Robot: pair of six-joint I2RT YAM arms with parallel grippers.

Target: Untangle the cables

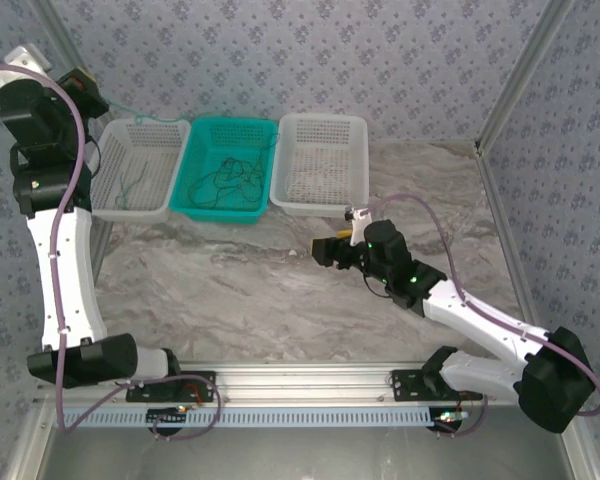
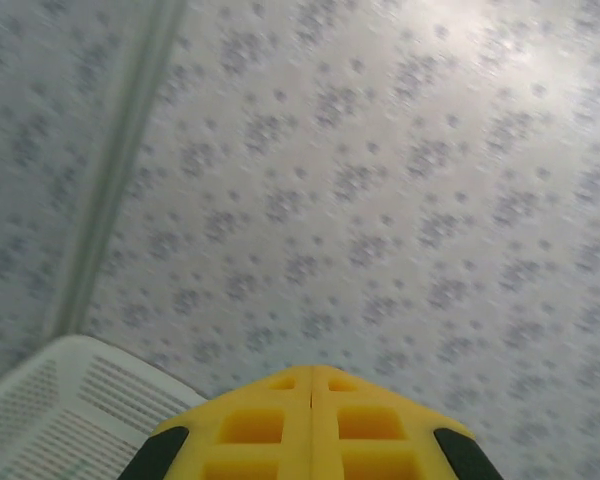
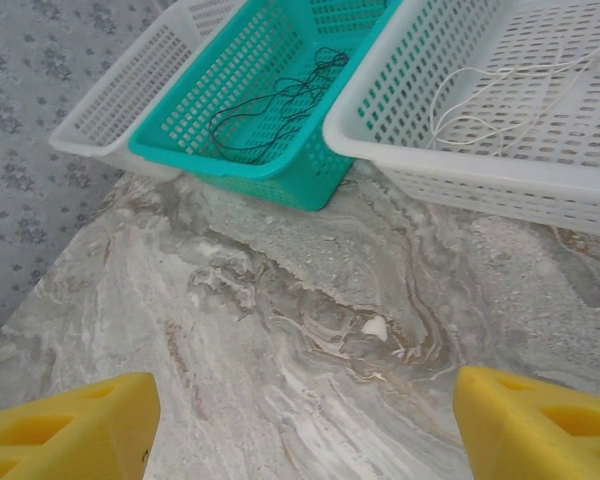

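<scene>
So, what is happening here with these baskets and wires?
Cables are being untangled. A dark tangle lies in the teal basket. The left basket holds a green wire, the right basket a pale wire. The right fingers stand open and empty over the table. The left fingers are shut, raised near the wall.
</scene>
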